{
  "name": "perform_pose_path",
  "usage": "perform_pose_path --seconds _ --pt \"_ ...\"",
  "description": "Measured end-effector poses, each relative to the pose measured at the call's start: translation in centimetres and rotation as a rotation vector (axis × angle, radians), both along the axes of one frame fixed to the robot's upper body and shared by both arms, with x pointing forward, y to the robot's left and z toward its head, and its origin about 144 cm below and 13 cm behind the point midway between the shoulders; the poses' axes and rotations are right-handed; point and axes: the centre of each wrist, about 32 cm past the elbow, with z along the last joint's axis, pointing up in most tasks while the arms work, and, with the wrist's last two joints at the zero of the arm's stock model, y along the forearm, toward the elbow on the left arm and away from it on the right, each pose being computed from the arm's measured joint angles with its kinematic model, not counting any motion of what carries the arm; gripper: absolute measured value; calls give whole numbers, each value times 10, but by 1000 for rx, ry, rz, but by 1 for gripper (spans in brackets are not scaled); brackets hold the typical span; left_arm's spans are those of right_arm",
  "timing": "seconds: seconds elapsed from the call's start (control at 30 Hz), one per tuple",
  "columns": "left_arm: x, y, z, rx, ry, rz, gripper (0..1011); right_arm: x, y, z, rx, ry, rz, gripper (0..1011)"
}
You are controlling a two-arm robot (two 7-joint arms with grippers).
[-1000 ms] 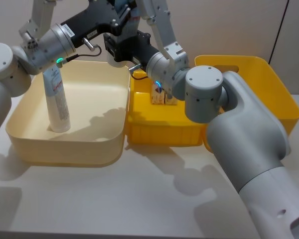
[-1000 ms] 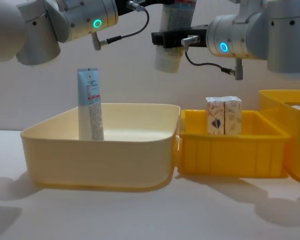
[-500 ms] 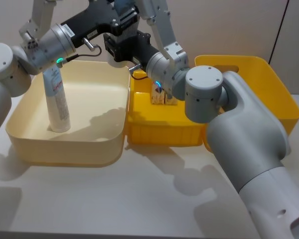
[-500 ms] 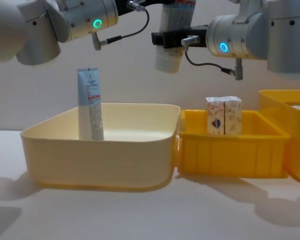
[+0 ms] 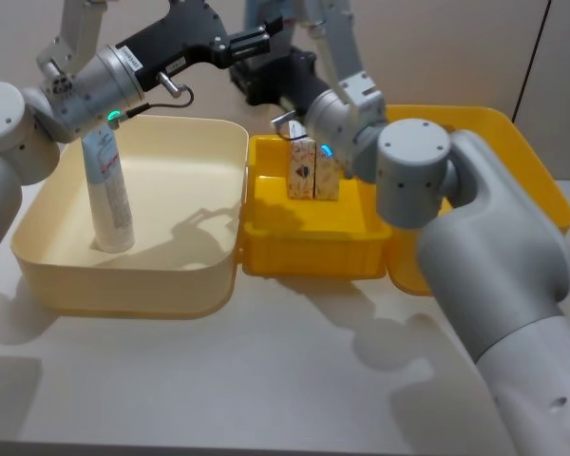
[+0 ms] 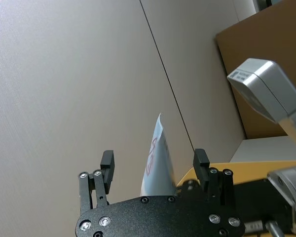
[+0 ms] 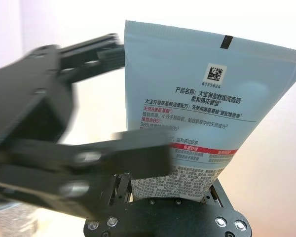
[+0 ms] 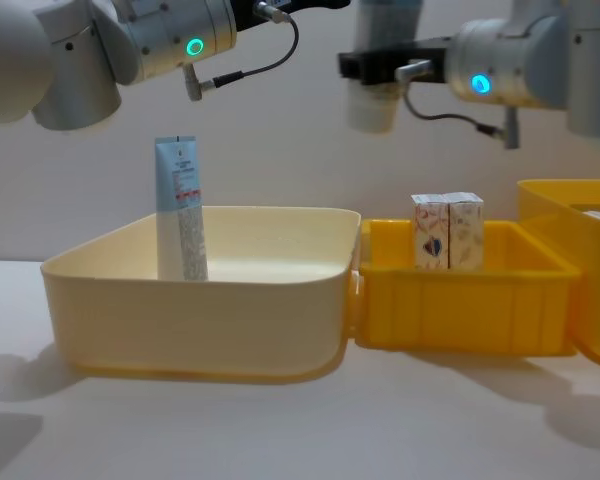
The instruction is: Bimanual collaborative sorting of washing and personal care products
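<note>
Tube, pale blue, soft plastic, flat crimped end, red and black print: pinched in my right gripper at upper centre of the chest view. Second tube upright in cream tray, left. Two cartons in glossy yellow bin. My left gripper spread. White tabletop, beige wall.

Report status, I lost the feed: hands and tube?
Right hand shut on tube, raised high. Left hand open alongside. Nothing blocking.
</note>
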Motion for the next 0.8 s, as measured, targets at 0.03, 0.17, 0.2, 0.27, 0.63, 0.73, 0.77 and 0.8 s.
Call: perform_pose_path --seconds 0.03,0.17,0.2,0.27,0.63,0.73,0.77,0.8 --pt "0 0 0 0 0 0 1000 0 -2 1 0 -3 -7 499" --pt "0 0 0 0 0 0 1000 1 -12 4 -2 -17 -41 499" --pt "0 0 0 0 0 0 1000 1 -18 5 -4 -23 -59 499" --pt "0 0 0 0 0 0 1000 1 -23 7 -6 -28 -77 499" --pt "0 0 0 0 0 0 1000 7 -62 24 -15 -71 -240 499" --pt "0 0 0 0 0 0 1000 10 -71 28 -14 -72 -300 499" --pt "0 0 0 0 0 0 1000 10 -71 28 -14 -72 -300 499" --pt "0 0 0 0 0 0 1000 11 -75 30 -14 -70 -325 499"
